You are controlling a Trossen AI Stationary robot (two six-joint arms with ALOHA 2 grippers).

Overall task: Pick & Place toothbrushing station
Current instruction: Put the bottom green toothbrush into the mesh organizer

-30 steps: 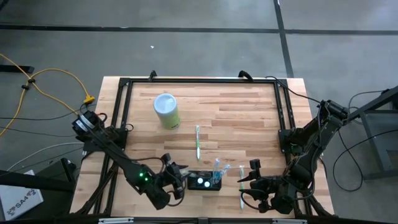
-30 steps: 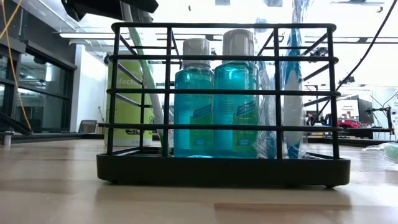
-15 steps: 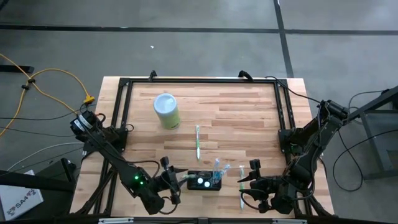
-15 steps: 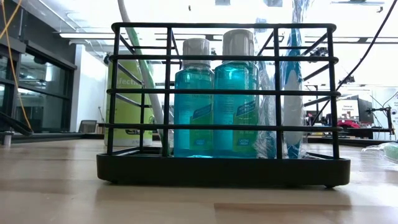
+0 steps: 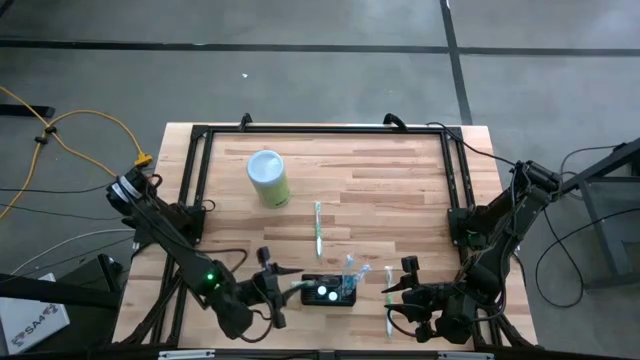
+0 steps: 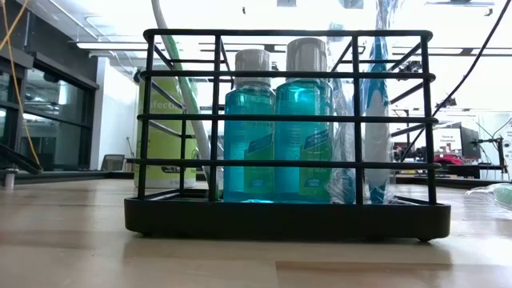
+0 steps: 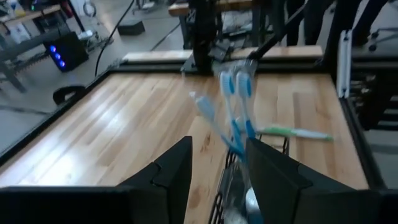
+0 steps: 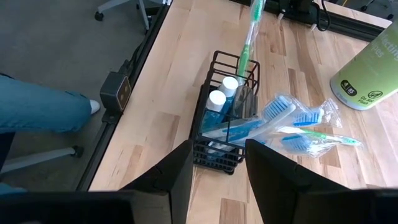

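Grey floor surrounds the wooden counter point(image 5: 380, 190), which carries a black frame along its edges. Near the counter's front edge, about midway across, stands the toothbrushing station point(image 5: 330, 292), a small black wire-sided caddy; the low view shows two blue mouthwash bottles point(image 6: 276, 120) upright inside it, with wrapped toothbrushes beside them. The left pincer point(image 5: 272, 296) sits just to the station's left, close to it but not on it; in the left wrist view its two fingers point(image 7: 171, 174) stand apart, the station's black wire rim and blue toothbrushes point(image 7: 233, 102) showing in the gap beyond them. The right pincer point(image 5: 408, 297) waits to the station's right, also near the front edge, its fingers point(image 8: 180, 171) apart and empty, with the station ahead of it in its wrist view. A green toothbrush point(image 5: 318, 228) lies loose on the wood behind the station, and a pale green canister point(image 5: 268, 178) with a whitish lid stands well apart toward the back left
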